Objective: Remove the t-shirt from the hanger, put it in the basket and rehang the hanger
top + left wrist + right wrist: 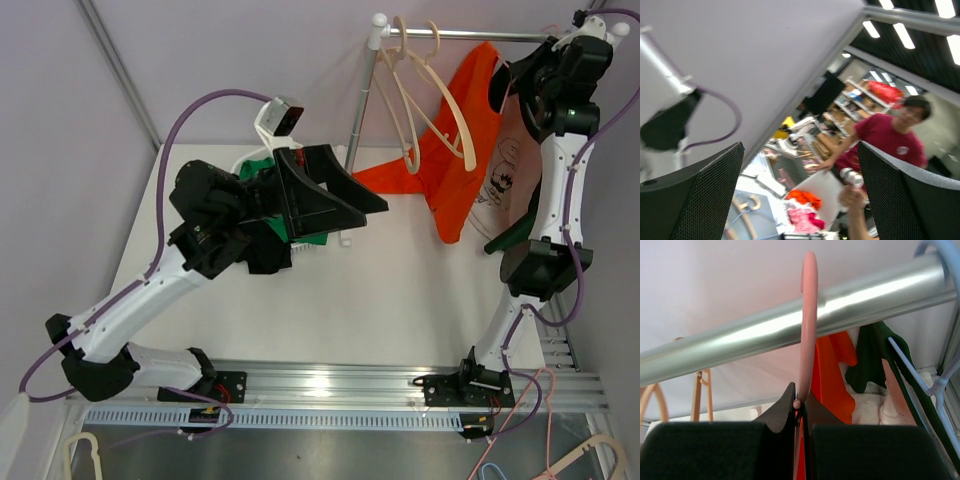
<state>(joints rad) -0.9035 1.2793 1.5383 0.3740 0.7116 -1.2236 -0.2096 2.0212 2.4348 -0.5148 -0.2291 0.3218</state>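
An orange t-shirt hangs on a pink hanger under the rack's metal rail (470, 36) at the back right. In the right wrist view the hanger's hook (807, 315) loops over the rail (740, 340). My right gripper (800, 401) is shut on the hook's stem just below the rail; it also shows high by the rail in the top view (585, 30). My left gripper (365, 215) is open and empty, raised over the table's left middle. In its own view (800, 165) only the wall and the room show between the fingers.
A pale pink t-shirt with a dark print and empty cream hangers (420, 90) hang on the same rail, right and left of the orange shirt. A green garment (262, 163) lies in a white basket behind the left arm. Dark green cloth (870, 355) hangs by a blue hanger (912, 372).
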